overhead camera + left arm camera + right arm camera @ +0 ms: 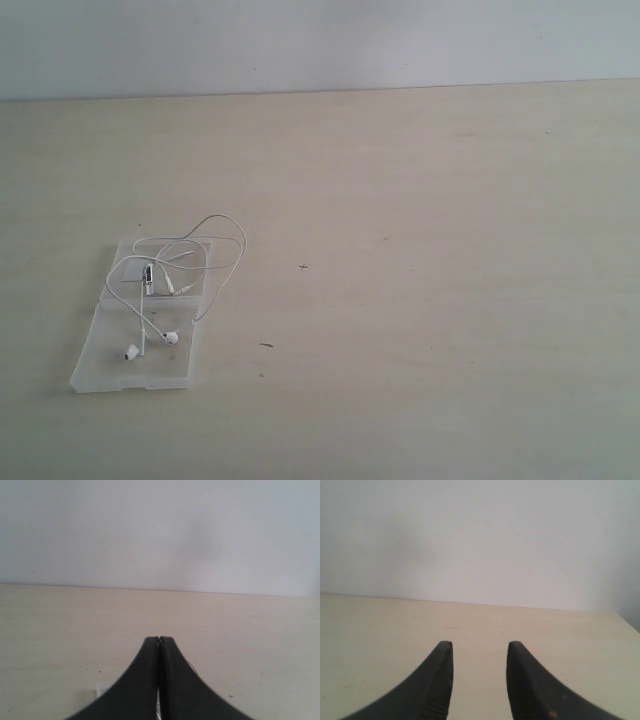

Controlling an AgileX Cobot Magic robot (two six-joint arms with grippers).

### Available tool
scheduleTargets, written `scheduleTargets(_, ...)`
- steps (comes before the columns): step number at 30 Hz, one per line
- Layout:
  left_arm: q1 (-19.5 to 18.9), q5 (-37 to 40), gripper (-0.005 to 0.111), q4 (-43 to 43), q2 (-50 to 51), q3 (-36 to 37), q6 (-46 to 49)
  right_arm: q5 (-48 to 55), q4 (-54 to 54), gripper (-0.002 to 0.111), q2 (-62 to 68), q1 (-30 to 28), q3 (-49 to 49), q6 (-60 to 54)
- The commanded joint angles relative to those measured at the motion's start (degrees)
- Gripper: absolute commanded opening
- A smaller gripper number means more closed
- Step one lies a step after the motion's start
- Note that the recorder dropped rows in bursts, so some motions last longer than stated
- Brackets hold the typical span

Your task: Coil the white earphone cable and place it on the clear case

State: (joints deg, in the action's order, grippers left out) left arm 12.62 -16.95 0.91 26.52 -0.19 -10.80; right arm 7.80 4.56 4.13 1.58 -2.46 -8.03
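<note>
The white earphone cable lies in loose loops on the clear case at the left of the table. Its two earbuds rest on the near half, and one loop spills over the case's right edge. Neither gripper shows in the exterior view. In the left wrist view my left gripper is shut, fingertips pressed together with nothing between them. A corner of the case and a bit of the cable peek out beside its fingers. My right gripper is open over bare table, nothing between its fingers.
The pale wooden table runs back to a white wall. A few small dark marks dot the surface to the right of the case.
</note>
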Motion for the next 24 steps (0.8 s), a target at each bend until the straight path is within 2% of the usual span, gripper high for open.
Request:
scheduleTargets(1,0.0,-0.3,0.0,-0.2,-0.5,0.2,0.3,1.1,-0.3,0.035,-0.4,-0.3,1.7,0.7)
scheduleTargets(11,0.0,-0.3,0.0,-0.2,-0.5,0.2,0.3,7.7,-0.4,0.035,-1.1,-0.3,2.2,2.4)
scheduleTargets(24,0.0,-0.3,0.0,-0.2,-0.5,0.2,0.3,9.5,1.4,0.035,-2.9,-0.3,2.2,5.2)
